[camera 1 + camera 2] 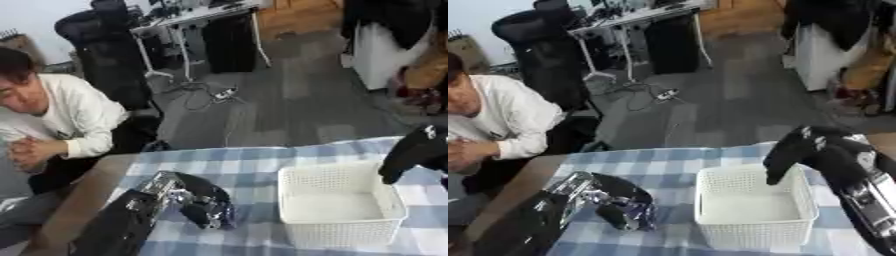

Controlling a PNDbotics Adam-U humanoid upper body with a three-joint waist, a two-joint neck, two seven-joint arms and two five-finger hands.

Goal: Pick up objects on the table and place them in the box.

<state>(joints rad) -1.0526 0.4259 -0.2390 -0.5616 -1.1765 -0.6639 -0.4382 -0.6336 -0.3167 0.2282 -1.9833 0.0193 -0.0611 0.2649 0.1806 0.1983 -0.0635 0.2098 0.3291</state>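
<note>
A white slatted box (752, 215) is seen standing on the counter (236, 165), which is covered by a blue and white checked cloth; a bare brown strip of the counter is left uncovered along the left side. The inside of the box is shown as plain white, and nothing can be made out lying in it. The left hand (203, 206) is brought in from the lower left, black with silver parts, and is set down on the cloth just beside the left wall of the box, without touching it. Its fingers are curled downward, and something bluish or purplish (229, 216) is glimpsed under and beside them, but what it is cannot be told, nor whether it is actually being grasped; the state of this hand therefore cannot be told. The right hand (802, 150) is held at the far right corner of the box, above its rim, with its dark fingers hanging down slackly toward the inside of the box and nothing seen between them, so it is taken as released. Whether its fingertips touch the rim cannot be told. No other loose objects are made out on the checked cloth around the box.
</note>
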